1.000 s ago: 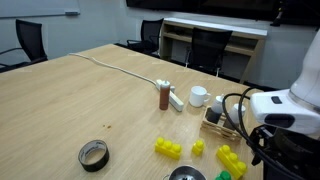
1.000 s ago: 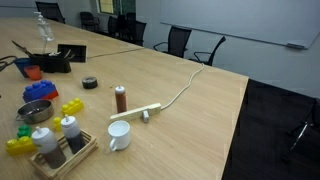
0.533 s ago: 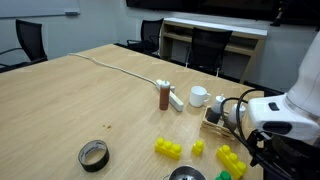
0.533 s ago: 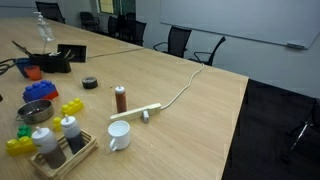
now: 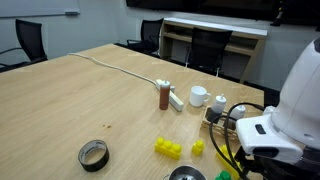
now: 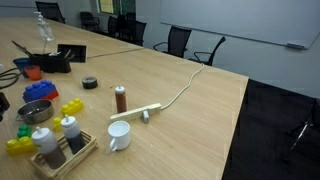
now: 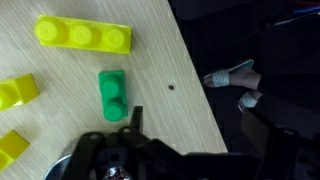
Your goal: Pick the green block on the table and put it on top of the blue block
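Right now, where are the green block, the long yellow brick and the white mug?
green block (image 7: pixel 113 95), wrist view, on its studded top.
long yellow brick (image 7: pixel 83 35), wrist view, on its studded top.
white mug (image 6: pixel 119 142), an exterior view, on its side.

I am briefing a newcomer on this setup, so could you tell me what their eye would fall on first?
In the wrist view, the bright green block lies on the table near its edge, close to a long yellow brick without touching it. In an exterior view, the bulky white robot arm fills the picture's right side, next to small yellow bricks.
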Controlling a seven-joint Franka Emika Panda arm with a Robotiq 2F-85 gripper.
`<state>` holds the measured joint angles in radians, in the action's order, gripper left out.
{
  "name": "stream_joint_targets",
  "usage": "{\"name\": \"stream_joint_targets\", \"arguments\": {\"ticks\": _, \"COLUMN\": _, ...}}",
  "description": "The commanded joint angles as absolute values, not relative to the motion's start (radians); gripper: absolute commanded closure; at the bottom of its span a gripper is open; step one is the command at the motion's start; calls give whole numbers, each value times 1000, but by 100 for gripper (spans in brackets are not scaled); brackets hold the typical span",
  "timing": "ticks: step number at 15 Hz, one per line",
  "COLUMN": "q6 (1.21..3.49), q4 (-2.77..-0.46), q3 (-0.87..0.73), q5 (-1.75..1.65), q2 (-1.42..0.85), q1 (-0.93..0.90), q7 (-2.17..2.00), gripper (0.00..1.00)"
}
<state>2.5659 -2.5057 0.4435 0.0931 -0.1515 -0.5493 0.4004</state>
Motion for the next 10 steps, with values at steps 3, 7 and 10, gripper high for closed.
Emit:
{"name": "stream_joint_targets", "arguments": {"ticks": 3, "q6": 2644, "q4": -2447, "q3": 458, "q5": -36, "q2": -279, "q1": -507, "q7": 398, "gripper": 0}}
{"name": "stream_joint_targets", "arguments": {"ticks": 7, "q6": 2628, "q4": -2453, "q3": 481, "q5": -44, "q2": -287, "q1": -478, "q7": 383, "gripper": 0}}
{"name": "stream_joint_targets", "arguments": {"ticks": 10, "q6": 2628, "q4": -2453, "q3": 488, "q5": -43, "q2": -284, "q1": -479, "q7": 383, "gripper": 0}}
